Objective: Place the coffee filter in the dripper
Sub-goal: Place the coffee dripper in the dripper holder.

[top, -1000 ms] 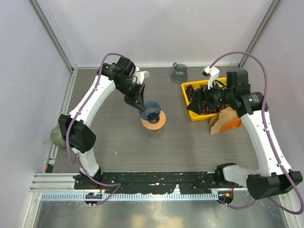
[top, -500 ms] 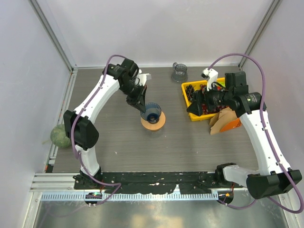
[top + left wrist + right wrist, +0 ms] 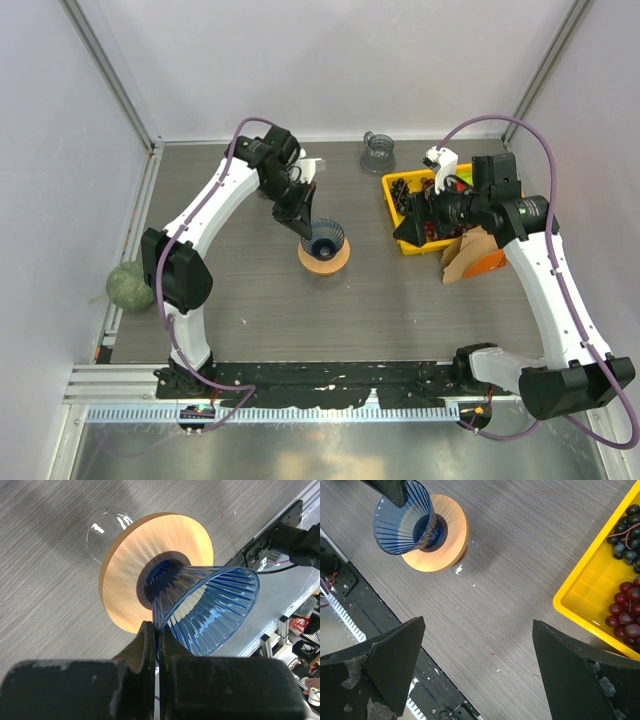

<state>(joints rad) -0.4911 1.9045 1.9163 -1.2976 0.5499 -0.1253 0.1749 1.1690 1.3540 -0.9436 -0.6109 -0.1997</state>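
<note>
The left gripper (image 3: 156,630) is shut tight on the rim of the blue dripper (image 3: 325,238), and in the last second it has tipped the dripper from leaning over to more upright, so I think the mouth is nearly ready for a filter. The dripper is empty, and the brown filter (image 3: 463,256) lies well to its right, not picked up yet. The right gripper (image 3: 478,624) hangs wide open between them, over the yellow tray (image 3: 391,203) of dark and red grapes (image 3: 626,615).
</note>
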